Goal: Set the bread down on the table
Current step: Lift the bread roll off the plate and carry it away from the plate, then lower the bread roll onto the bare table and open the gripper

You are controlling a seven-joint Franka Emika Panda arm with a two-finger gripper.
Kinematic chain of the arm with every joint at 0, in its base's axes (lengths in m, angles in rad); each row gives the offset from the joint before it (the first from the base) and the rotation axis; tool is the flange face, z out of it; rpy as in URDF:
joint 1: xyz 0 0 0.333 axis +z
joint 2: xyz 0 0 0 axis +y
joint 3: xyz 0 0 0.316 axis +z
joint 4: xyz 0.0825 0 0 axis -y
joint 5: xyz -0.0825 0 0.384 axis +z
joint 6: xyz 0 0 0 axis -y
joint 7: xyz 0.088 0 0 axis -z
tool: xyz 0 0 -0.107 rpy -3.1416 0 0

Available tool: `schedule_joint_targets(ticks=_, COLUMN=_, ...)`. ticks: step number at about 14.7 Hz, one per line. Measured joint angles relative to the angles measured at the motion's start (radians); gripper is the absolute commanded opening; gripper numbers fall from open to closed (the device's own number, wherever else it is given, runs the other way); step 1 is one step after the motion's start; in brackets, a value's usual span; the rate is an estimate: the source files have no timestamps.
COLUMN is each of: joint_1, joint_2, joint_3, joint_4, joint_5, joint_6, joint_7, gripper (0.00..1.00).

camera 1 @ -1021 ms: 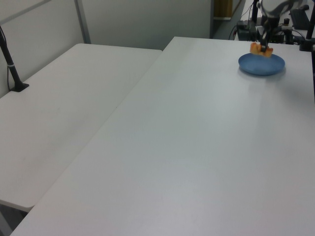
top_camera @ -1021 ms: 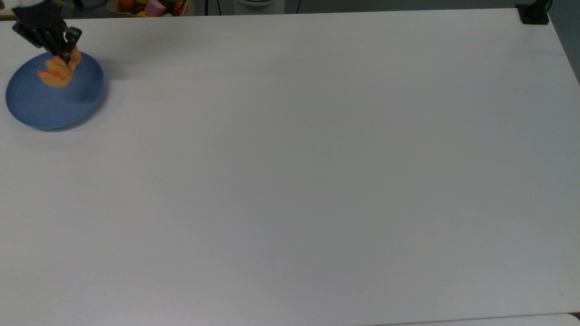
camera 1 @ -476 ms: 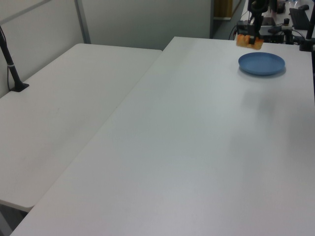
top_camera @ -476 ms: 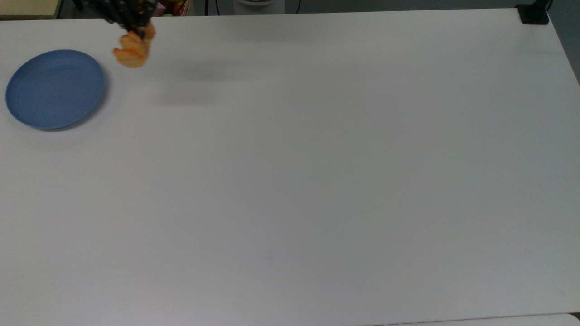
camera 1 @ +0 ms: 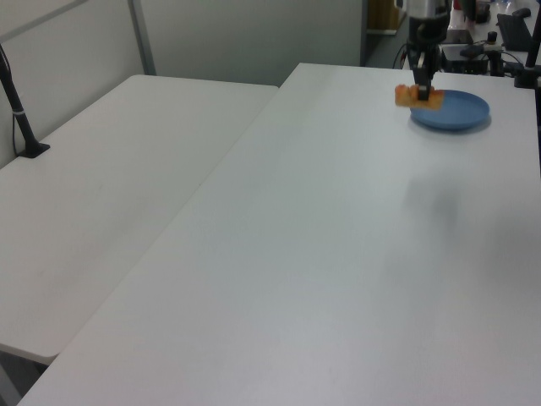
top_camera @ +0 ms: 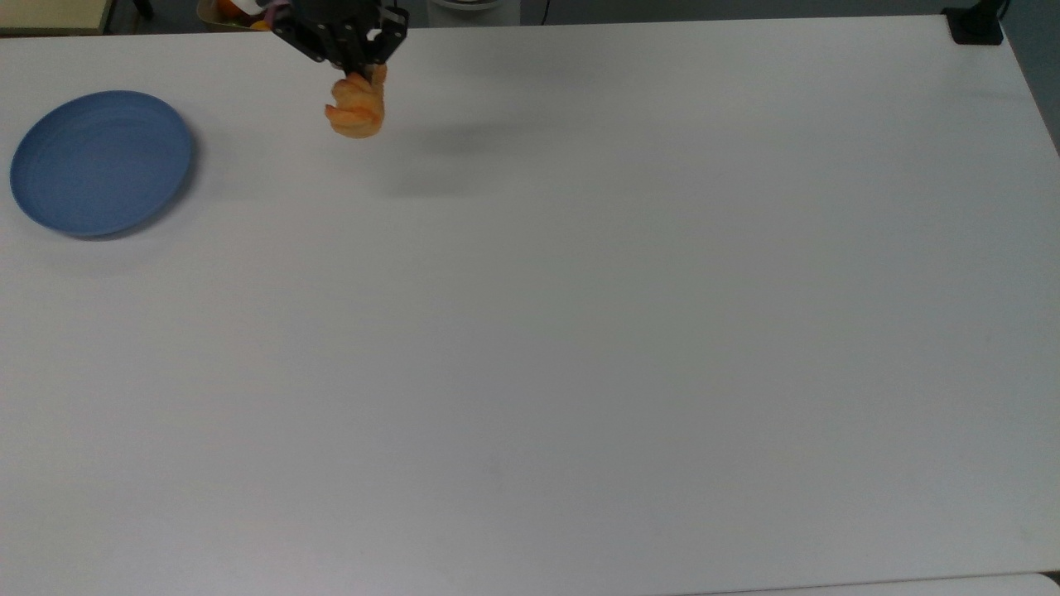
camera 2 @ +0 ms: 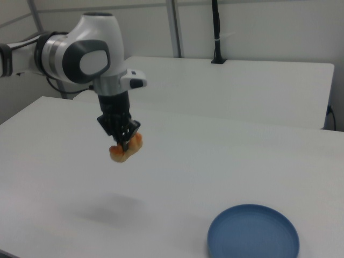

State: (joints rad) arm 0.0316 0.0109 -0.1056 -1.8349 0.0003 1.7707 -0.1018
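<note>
The bread (top_camera: 356, 112) (camera 1: 418, 96) (camera 2: 125, 149), a small golden-orange ridged roll, hangs in the air above the white table (top_camera: 580, 331) (camera 1: 338, 254) (camera 2: 48, 156). My gripper (top_camera: 362, 76) (camera 1: 422, 82) (camera 2: 125, 141) is shut on the bread's middle, fingers pointing down. A soft shadow lies on the table beneath it. In the top view the bread is to the right of the blue plate (top_camera: 99, 164) (camera 1: 450, 109) (camera 2: 253, 233), near the table's far edge. The plate holds nothing.
A second white table (camera 1: 110, 194) (camera 2: 242, 86) stands beside this one. A black pole mount (top_camera: 975, 25) sits at the top view's far right corner. A bin of colourful items (top_camera: 236, 10) lies beyond the far edge.
My gripper has lifted the bread off the blue plate and carried it to the top view's right, clear of the plate, over bare tabletop.
</note>
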Motion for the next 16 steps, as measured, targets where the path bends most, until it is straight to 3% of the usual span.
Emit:
schedule_joint_targets(ticks=6, joint_1=0.001, joint_2=0.007, joint_3=0.076, joint_4=-0.162, joint_5=-0.030, joint_6=0.114, joint_7=0.022, gripper=0.00)
schedule_joint_targets(ticks=12, joint_1=0.029, joint_2=0.057, joint_3=0.100, joint_4=-0.325, joint_5=-0.109, joint_6=0.304, joint_7=0.133, gripper=0.01)
schedule_joint_targets(ticks=13, joint_1=0.030, joint_2=0.070, joint_3=0.102, joint_4=-0.330, joint_5=-0.112, joint_6=0.310, joint_7=0.149, gripper=0.07)
schedule_joint_targets(ticks=14, joint_1=0.032, joint_2=0.083, joint_3=0.103, joint_4=-0.331, joint_5=-0.114, joint_6=0.312, joint_7=0.166, gripper=0.22)
schedule_joint_targets(ticks=15, joint_1=0.037, joint_2=0.094, joint_3=0.103, joint_4=-0.331, joint_5=-0.115, joint_6=0.313, joint_7=0.178, gripper=0.43)
schedule_joint_targets(ticks=16, joint_1=0.042, joint_2=0.111, joint_3=0.104, joint_4=-0.331, joint_5=-0.116, joint_6=0.313, joint_7=0.193, gripper=0.52)
